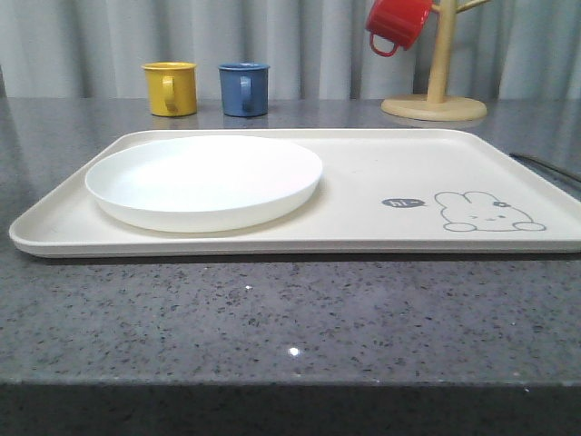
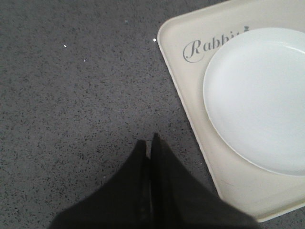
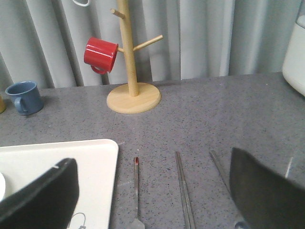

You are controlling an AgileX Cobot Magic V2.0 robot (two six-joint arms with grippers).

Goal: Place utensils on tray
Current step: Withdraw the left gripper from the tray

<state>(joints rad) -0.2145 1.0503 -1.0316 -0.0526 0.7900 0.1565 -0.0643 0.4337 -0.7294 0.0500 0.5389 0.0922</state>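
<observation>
The cream tray (image 1: 363, 182) lies across the table with the round white plate (image 1: 204, 177) on its left half. My left gripper (image 2: 149, 139) is shut and empty, hovering over bare countertop just off the tray's corner (image 2: 176, 43). Right of the tray (image 3: 90, 162), three slim metal utensils lie side by side on the counter: what looks like the fork (image 3: 136, 186), the chopsticks (image 3: 183, 191) and a third handle (image 3: 218, 167), probably the spoon, partly hidden by a finger. My right gripper (image 3: 150, 157) stands open above them, holding nothing.
Yellow mug (image 1: 170, 88) and blue mug (image 1: 243, 88) stand behind the tray. A wooden mug tree (image 1: 434, 104) with a red mug (image 1: 397, 23) is at the back right. One thin utensil (image 1: 545, 168) shows beside the tray's right edge. A white appliance (image 3: 295, 57) stands far right.
</observation>
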